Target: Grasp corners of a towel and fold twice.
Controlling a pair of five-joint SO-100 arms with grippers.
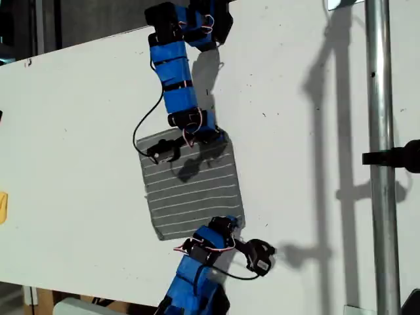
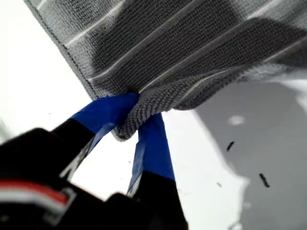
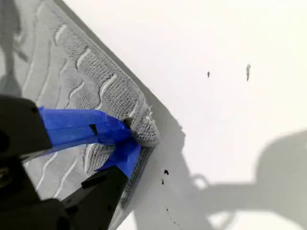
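Observation:
A grey towel (image 1: 190, 187) with thin white stripes lies on the white table (image 1: 79, 131). In the exterior view my first gripper (image 1: 213, 136) comes from the top and is shut on the towel's upper right corner (image 2: 128, 123). That corner is bunched between the blue-taped fingers (image 2: 108, 112) and lifted slightly, with shadow beneath the cloth. My second gripper (image 1: 230, 226) comes from the bottom edge and is shut on the lower right corner (image 3: 146, 132), held low against the table. The towel (image 3: 72, 72) spreads flat behind it.
A vertical metal pole (image 1: 379, 131) with a black clamp (image 1: 394, 157) stands at the exterior view's right. A small yellow object (image 1: 2, 207) sits at that view's left edge. The table's front edge (image 1: 98, 296) runs along the bottom.

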